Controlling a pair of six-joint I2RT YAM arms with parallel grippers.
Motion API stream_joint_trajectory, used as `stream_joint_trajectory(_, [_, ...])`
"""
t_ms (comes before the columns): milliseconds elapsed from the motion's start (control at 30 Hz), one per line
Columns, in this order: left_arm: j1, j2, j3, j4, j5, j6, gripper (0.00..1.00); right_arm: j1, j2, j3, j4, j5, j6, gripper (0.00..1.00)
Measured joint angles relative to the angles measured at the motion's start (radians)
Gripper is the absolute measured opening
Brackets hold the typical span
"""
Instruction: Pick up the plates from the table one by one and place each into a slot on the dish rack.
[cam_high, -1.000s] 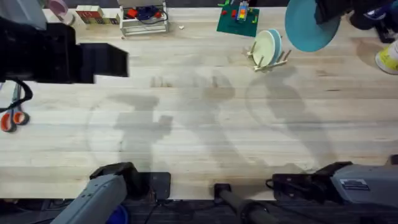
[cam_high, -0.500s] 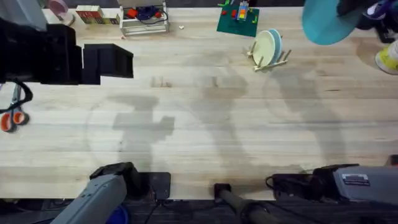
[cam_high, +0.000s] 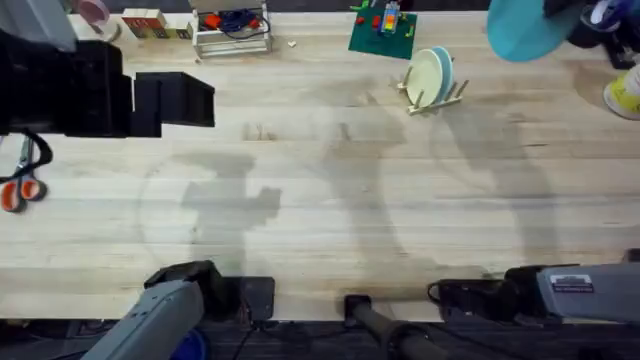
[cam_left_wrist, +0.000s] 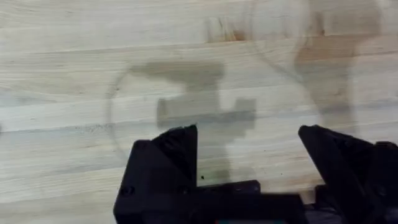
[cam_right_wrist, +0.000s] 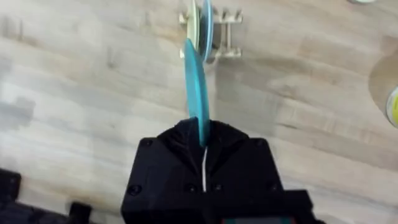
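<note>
A: Status on the plates?

B: Small light wooden peg rack (cam_high: 432, 92) already holds two round plastic plates on edge, a pale cream-green one (cam_high: 424, 76) and a light blue one (cam_high: 444, 72) right behind it. So two done, as far as I can tell.

A: And the third?

B: Solid turquoise-blue round plate (cam_right_wrist: 196, 87) is in the right jaws (cam_right_wrist: 203, 144), pinched by its rim, held edge-on and up off the light-wood plank counter (cam_high: 320, 200). From the right wrist view the rack sits straight ahead of those jaws, beyond the plate's far edge, well apart.

A: Left arm?

B: Left jaws (cam_left_wrist: 249, 155) spread wide, nothing between them, bare counter below.

A: Anything left lying flat?

B: No other plate on the counter that I can see. My read: this is the last one, and it's lined up with the rack but not yet slotted.
</note>
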Motion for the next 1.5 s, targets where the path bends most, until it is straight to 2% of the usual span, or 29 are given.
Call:
stream_joint_trajectory(167, [0.000, 0.000, 0.000, 0.000, 0.000, 0.000, 0.995, -0.003, 0.021, 0.000, 0.067, -0.002, 0.038, 0.029])
stream_joint_trajectory(467, [0.000, 0.000, 0.000, 0.000, 0.000, 0.000, 0.995, -0.013, 0.049, 0.000, 0.085, -0.005, 0.071, 0.029])
stream_joint_trajectory(900, [0.000, 0.000, 0.000, -0.014, 0.000, 0.000, 0.995, -0.017, 0.168, 0.000, 0.113, -0.005, 0.052, 0.029])
stream_joint_trajectory(1500, [0.000, 0.000, 0.000, -0.022, 0.000, 0.000, 0.995, -0.040, 0.221, 0.000, 0.158, -0.005, 0.010, 0.030])
